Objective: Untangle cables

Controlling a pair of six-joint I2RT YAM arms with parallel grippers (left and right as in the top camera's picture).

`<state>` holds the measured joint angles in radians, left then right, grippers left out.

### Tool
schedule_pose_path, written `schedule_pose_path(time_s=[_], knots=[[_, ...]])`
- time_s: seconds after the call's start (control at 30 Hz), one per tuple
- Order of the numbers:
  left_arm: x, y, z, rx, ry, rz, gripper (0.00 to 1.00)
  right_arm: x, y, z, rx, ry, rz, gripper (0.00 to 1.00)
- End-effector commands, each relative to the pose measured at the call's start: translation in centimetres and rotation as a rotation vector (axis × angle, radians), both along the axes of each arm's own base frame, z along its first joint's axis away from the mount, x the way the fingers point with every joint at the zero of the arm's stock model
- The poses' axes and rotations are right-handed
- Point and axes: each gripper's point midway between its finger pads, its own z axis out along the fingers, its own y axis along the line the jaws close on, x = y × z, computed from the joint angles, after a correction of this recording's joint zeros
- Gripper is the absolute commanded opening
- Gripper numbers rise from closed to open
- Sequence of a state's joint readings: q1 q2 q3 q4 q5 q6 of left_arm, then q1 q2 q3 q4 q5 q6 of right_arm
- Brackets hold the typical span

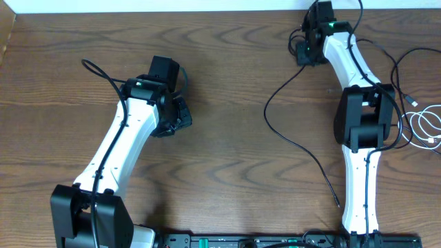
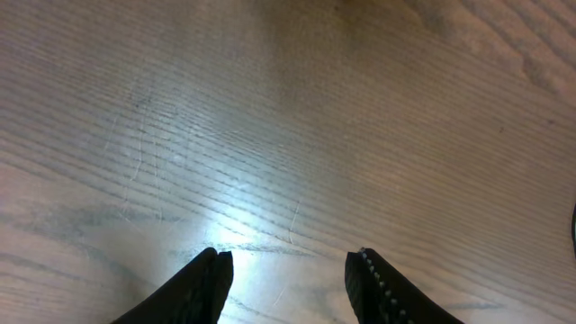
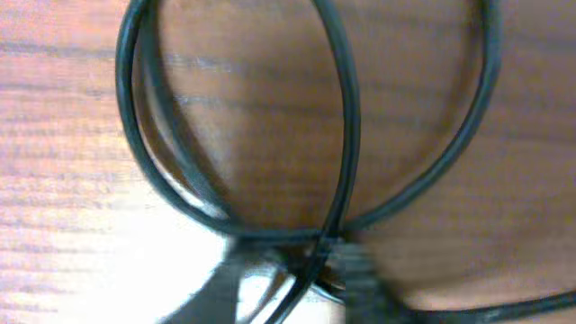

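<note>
The right tool (image 3: pixel 304 274) is closing on the black cable (image 3: pixel 349 126), whose length runs from far side to near side across the tabletop (image 2: pixel 270 108). The left tool (image 2: pixel 288 270) hangs released.

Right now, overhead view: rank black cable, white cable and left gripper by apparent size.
1. black cable: largest by far, it sweeps across much of the table.
2-3. white cable and left gripper: they look about alike. The white coil runs off the right edge, so I won't rank these two.
</note>
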<state>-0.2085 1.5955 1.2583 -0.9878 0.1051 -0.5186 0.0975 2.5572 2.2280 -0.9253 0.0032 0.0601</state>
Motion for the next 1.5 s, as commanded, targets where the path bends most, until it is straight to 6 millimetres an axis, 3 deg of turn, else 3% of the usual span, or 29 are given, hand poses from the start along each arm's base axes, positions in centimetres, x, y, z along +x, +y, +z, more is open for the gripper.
schedule_pose_path(time_s=[0.0, 0.13, 0.2, 0.3, 0.4, 0.5, 0.57, 0.6, 0.67, 0.77, 0.93, 0.97, 1.0, 1.07, 1.2, 1.4, 1.47], knots=[[0.1, 0.1, 0.2, 0.012, -0.008, -0.013, 0.46, -1.9, -0.5, -1.8, 0.010, 0.093, -0.056, 0.01], [0.1, 0.1, 0.2, 0.012, -0.008, -0.013, 0.46, -2.2, -1.3, 0.7, 0.012, 0.082, -0.070, 0.01], [0.1, 0.1, 0.2, 0.012, -0.008, -0.013, 0.46, -2.3, -2.1, 3.0, 0.016, 0.060, -0.092, 0.01], [0.1, 0.1, 0.2, 0.012, -0.008, -0.013, 0.46, -3.3, -5.0, 8.2, -0.008, 0.015, -0.187, 0.01], [0.1, 0.1, 0.2, 0.012, -0.008, -0.013, 0.46, -4.5, -9.1, 13.4, -0.087, -0.050, -0.272, 0.01], [0.1, 0.1, 0.2, 0.012, -0.008, -0.013, 0.46, -7.2, -16.8, 21.6, -0.209, -0.193, -0.439, 0.01], [0.1, 0.1, 0.2, 0.012, -0.008, -0.013, 0.46, -8.9, -20.3, 24.6, -0.225, -0.249, -0.522, 0.01], [0.1, 0.1, 0.2, 0.012, -0.008, -0.013, 0.46, -9.6, -21.5, 25.5, -0.223, -0.267, -0.563, 0.01], [0.1, 0.1, 0.2, 0.012, -0.008, -0.013, 0.46, -12.3, -26.0, 27.4, -0.210, -0.304, -0.720, 0.01], [0.1, 0.1, 0.2, 0.012, -0.008, -0.013, 0.46, -14.5, -29.9, 27.5, -0.143, -0.310, -0.845, 0.01], [0.1, 0.1, 0.2, 0.012, -0.008, -0.013, 0.46, -15.4, -31.0, 26.6, -0.042, -0.288, -0.861, 0.01], [0.1, 0.1, 0.2, 0.012, -0.008, -0.013, 0.46, -15.5, -31.0, 26.5, -0.042, -0.282, -0.860, 0.06], [0.1, 0.1, 0.2, 0.012, -0.008, -0.012, 0.46, -15.4, -30.9, 26.5, -0.044, -0.280, -0.847, 0.12], [0.1, 0.1, 0.2, 0.012, -0.008, -0.013, 0.46, -15.2, -30.4, 26.4, -0.042, -0.273, -0.780, 0.52], [0.1, 0.1, 0.2, 0.012, -0.008, -0.013, 0.46, -14.8, -28.9, 26.1, 0.021, -0.260, -0.727, 0.74], [0.6, 0.0, 0.3, 0.008, -0.028, -0.013, 0.46, -13.5, -20.4, 26.4, 0.356, -0.232, -0.343, 0.77], [1.1, -0.1, 0.4, 0.005, -0.047, -0.017, 0.46, -14.1, -19.0, 26.2, 0.376, -0.198, -0.292, 0.80]])
